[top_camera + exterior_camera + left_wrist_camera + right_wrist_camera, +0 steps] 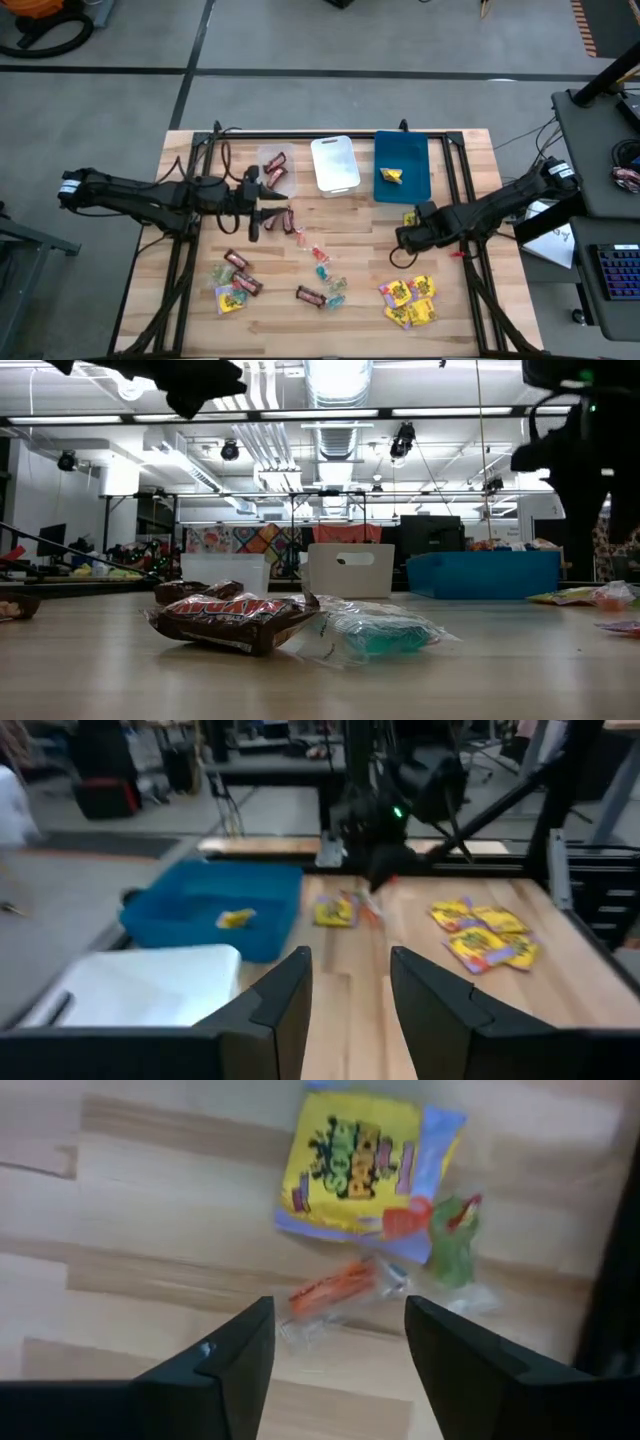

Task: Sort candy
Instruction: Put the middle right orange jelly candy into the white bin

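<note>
Right gripper (335,1345) half open above orange candy (335,1290) lying crosswise between fingers.

Two dark, jointed arms, each banded white near the shoulder, end in a gripper with blunt black fingers (235,1370).

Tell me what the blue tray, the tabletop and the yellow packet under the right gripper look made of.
Blue tray: likely moulded plastic, uniform matte colour, rounded rim.
Tabletop: wood, butcher-block style, with visible plank seams and grain.
Yellow packet: probably glossy printed plastic film, crinkled at the edges.
</note>
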Controlling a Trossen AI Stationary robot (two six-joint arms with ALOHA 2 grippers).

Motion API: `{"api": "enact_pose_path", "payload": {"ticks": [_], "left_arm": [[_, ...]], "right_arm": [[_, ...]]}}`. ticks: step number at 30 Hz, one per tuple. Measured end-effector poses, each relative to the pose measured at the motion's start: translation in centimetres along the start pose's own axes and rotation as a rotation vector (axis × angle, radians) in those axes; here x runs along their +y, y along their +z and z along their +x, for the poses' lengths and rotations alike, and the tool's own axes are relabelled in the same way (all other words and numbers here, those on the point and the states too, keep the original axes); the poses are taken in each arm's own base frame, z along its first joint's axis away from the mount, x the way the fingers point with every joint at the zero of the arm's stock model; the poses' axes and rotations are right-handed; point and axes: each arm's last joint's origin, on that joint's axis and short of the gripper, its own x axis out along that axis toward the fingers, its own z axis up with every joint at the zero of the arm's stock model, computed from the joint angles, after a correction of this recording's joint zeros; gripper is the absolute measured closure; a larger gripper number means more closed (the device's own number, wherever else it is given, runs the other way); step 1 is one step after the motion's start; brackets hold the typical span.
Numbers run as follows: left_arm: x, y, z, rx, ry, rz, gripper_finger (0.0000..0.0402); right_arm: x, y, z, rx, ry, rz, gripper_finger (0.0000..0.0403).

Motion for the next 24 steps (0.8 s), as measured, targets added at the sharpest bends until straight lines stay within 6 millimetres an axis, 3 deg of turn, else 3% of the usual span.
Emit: {"api": "enact_pose_path", "payload": {"ticks": [9,19,24], "left_arm": [[0.3,1.1,-0.2,-0.027,0.087,0.123,0.0281],[0.3,0.5,0.0,0.006,0.117,0.134,0.0281],[0.3,0.3,0.0,0.028,0.116,0.138,0.0281]], "right_arm": [[-0.4,-0.4,2.4,0.028,0.038,0.137,0.0192],[-1.4,-0.6,4.2,0.050,0.017,0.187,0.0195],[-1.3,-0.7,5.0,0.052,0.070,0.195,0.0221]]}}
